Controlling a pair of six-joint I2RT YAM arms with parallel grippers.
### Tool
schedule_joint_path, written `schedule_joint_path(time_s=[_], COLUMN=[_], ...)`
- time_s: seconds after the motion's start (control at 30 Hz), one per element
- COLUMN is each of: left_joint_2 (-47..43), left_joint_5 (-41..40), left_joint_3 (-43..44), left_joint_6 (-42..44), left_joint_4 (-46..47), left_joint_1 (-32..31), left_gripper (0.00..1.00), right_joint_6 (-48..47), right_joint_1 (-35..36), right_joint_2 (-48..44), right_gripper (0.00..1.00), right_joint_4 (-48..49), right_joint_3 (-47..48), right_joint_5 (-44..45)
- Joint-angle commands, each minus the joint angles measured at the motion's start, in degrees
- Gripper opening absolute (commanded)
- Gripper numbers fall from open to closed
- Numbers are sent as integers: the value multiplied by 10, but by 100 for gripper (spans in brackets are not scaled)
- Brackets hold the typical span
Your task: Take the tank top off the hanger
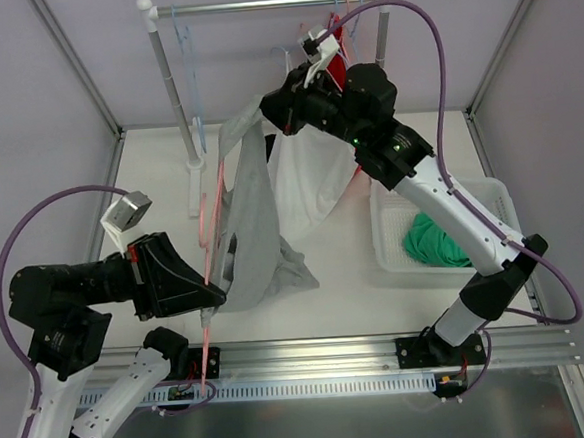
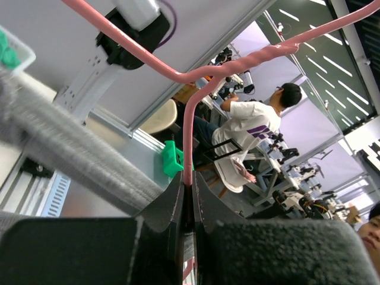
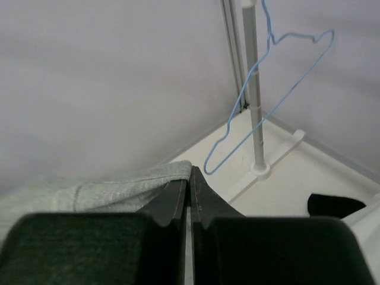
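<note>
My left gripper (image 1: 214,301) is shut on the wire of a pink hanger (image 1: 212,220), high over the table's left. In the left wrist view the pink hanger (image 2: 189,130) runs up from between my fingertips (image 2: 189,181), and a band of the grey tank top (image 2: 71,148) crosses to the left. The grey tank top (image 1: 254,217) stretches from the hanger to my right gripper (image 1: 268,112), which is shut on its upper edge. In the right wrist view the grey fabric (image 3: 113,189) is pinched at my right gripper (image 3: 190,173).
A clothes rack (image 1: 267,2) stands at the back with a blue hanger (image 1: 193,96) and a white garment (image 1: 309,178) on it. A white basket (image 1: 491,190) at the right holds a green cloth (image 1: 434,239). The blue hanger (image 3: 261,101) and the rack pole (image 3: 254,89) show in the right wrist view.
</note>
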Motion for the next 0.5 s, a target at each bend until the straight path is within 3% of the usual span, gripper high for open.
schedule_joint_path(time_s=[0.0, 0.2, 0.47], left_joint_2=[4, 67, 68], left_joint_5=[31, 48, 41], left_joint_3=[71, 119, 56], left_joint_6=[11, 21, 20], left_joint_4=[31, 32, 32], left_joint_1=[-4, -4, -5], left_gripper=[0, 0, 0], right_joint_6=[-14, -25, 36], right_joint_1=[-13, -20, -99], right_joint_2=[11, -1, 1], right_gripper=[0, 0, 0], right_joint_4=[-30, -70, -82], right_joint_3=[2, 7, 61], right_joint_5=[-17, -10, -8])
